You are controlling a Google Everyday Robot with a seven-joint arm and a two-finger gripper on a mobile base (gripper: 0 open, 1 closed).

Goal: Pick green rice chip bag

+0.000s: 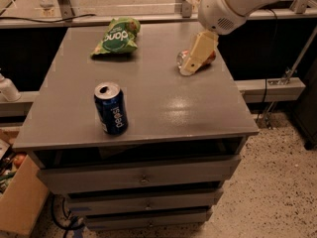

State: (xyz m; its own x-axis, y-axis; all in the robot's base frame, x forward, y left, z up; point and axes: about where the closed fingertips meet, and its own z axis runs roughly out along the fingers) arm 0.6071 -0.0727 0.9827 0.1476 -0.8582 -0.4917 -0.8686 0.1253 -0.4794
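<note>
**Chip bag not yet picked up**

The green rice chip bag (116, 36) is seen lying untouched at the back of the grey cabinet top (168, 108). The gripper (198, 54) is held over a tipped red can (212, 57) at the far right, well apart from the bag. How wide it is set cannot be told, and nothing is seen held. Reach and grasp are judged left to do

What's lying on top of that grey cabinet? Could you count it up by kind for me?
Soda cans: 2, an upright blue metal soda can and an orange-red metal soda can lying on its side, partly hidden by the robot's cream gripper hanging just in front of it.
Snack bags: 1, a crinkly light-green rice chip bag.
Total: 3.
</note>
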